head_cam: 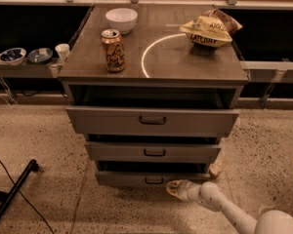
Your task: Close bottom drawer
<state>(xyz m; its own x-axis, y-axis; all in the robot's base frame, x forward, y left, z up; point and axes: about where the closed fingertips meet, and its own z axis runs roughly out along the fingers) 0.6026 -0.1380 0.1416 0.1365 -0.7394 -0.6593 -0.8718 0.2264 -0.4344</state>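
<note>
The cabinet has three grey-brown drawers, all pulled out a little. The bottom drawer [151, 179] has the narrowest front and a small dark bar handle [154, 181] at its centre. It stands out only slightly from the cabinet. My gripper [173, 188] sits low near the floor, right against the lower right part of that drawer front, just right of the handle. My white arm [229, 211] reaches in from the bottom right corner.
On the cabinet top [185, 62] stand a drink can [113, 50], a white bowl [121, 19] and a chip bag [209, 29]. The top drawer [152, 121] and middle drawer [153, 151] stand out further. A black bar [14, 191] lies on the floor at left. Small bowls [12, 55] rest on a ledge.
</note>
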